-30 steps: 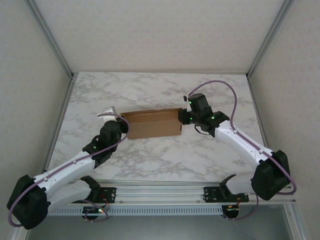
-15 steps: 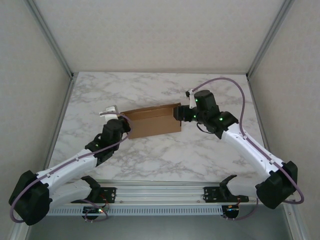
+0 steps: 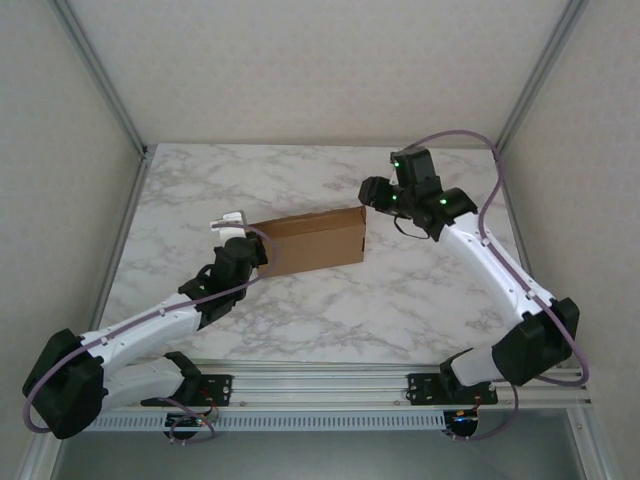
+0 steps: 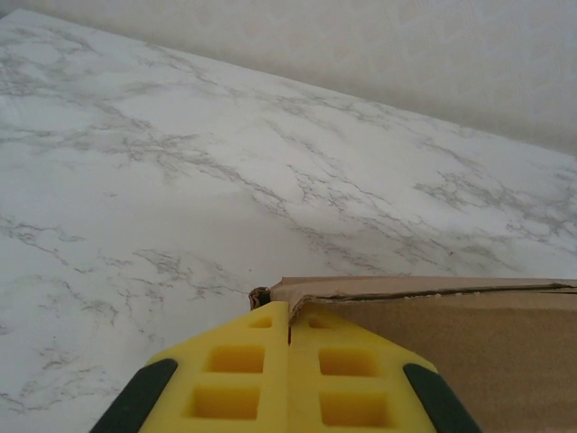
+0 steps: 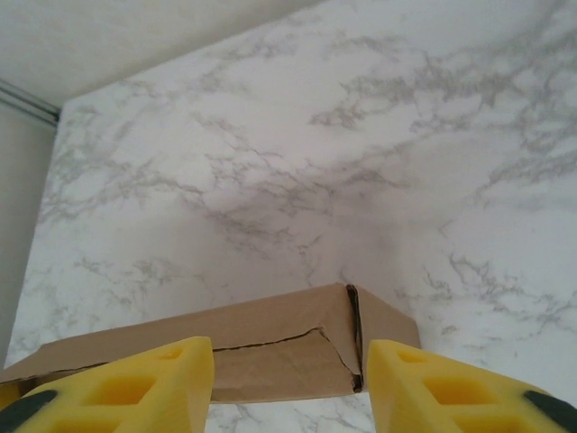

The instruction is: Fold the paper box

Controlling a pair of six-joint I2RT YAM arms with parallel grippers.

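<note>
Top external: your paper box [image 3: 310, 240] sits mid-frame, a shallow closed brown slab; left gripper [image 4: 288, 308] pressed together at its frayed corner; right gripper [image 5: 288, 354] spread, not touching.

The paper box [image 3: 310, 240] is plain, unprinted brown cardboard, folded up into a shallow closed rectangle with one long flat face showing. It lies near the middle of the marble table [image 3: 300, 320], its length running left to right and skewed so that the right end sits farther back than the left. Its left corner is crumpled and ragged, and at the right corner a dark slit gapes along the seam beside a jagged crease.
</note>
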